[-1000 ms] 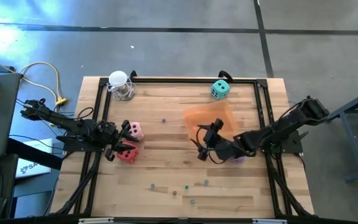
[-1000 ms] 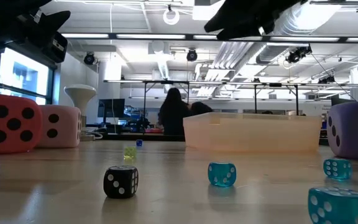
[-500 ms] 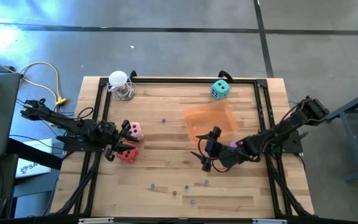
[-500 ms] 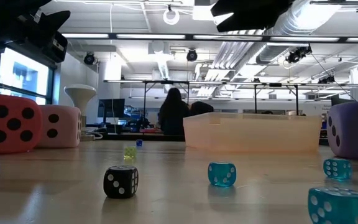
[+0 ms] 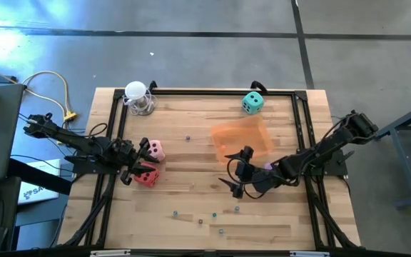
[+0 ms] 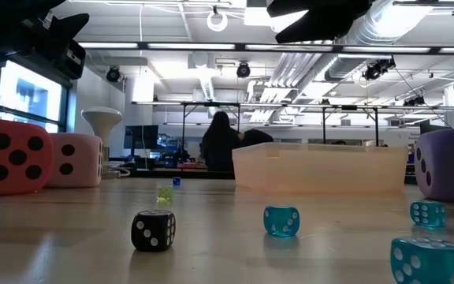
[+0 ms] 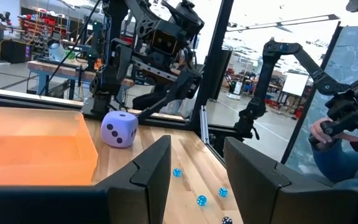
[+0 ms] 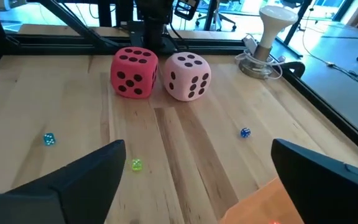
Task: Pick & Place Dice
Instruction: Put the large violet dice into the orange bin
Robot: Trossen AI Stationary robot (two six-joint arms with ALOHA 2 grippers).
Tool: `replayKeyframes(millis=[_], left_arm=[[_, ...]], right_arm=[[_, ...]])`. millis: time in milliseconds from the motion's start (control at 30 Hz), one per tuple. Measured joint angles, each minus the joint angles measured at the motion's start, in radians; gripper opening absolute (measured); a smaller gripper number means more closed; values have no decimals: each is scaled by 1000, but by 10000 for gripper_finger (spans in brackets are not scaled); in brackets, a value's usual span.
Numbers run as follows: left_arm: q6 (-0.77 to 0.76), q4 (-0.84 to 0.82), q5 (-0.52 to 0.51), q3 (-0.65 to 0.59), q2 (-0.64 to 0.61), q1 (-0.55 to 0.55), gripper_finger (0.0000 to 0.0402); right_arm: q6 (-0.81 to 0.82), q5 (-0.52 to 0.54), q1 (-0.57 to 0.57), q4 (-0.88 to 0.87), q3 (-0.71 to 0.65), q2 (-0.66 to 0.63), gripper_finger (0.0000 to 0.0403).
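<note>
Right gripper [image 5: 232, 183] is hanging over the middle of the table [image 5: 191, 207] with its fingers spread wide and nothing between them; its own camera is showing both fingers far apart over bare wood. You are working with four big dice and several small ones. The purple die [image 7: 119, 130] is sitting just behind that gripper, under the right arm's wrist and close to the orange tray's [image 5: 241, 135] near corner, so in the high view the arm is hiding most of it. The teal die [image 5: 252, 102] is standing at the far edge, beyond the tray. The red die [image 5: 146, 175] and pink die [image 5: 154, 150] are sitting side by side at the left, touching or nearly so.

Left gripper [image 5: 134, 169] is hanging still above that red and pink pair. Its fingers are standing partly apart, and its wrist camera is showing an empty gap between them.

The relation to watch: the right gripper is pointing toward the left side of the table, away from the purple die, which lies back toward the arm's own base. For purple, you are likely needing to draw the right gripper back and turn down onto it. For red or pink, the left arm is plainly the nearer one. A cube has no long axis, so squaring the fingers to two flat faces is what matters.
</note>
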Motion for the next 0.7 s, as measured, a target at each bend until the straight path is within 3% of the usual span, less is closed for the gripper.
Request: replayKeyframes(millis=[133, 400, 533, 700], left_arm=[[-2, 0, 0, 0, 0, 0, 144], [-8, 0, 1, 0, 0, 0, 144], [-8, -1, 1, 0, 0, 0, 144], [-8, -5, 1, 0, 0, 0, 144]], right_arm=[[-9, -20, 0, -2, 0, 0, 396], [-38, -205, 41, -42, 0, 0, 392], [-16, -290, 65, -190, 0, -12, 392], [171, -278, 114, -431, -1, -52, 391]])
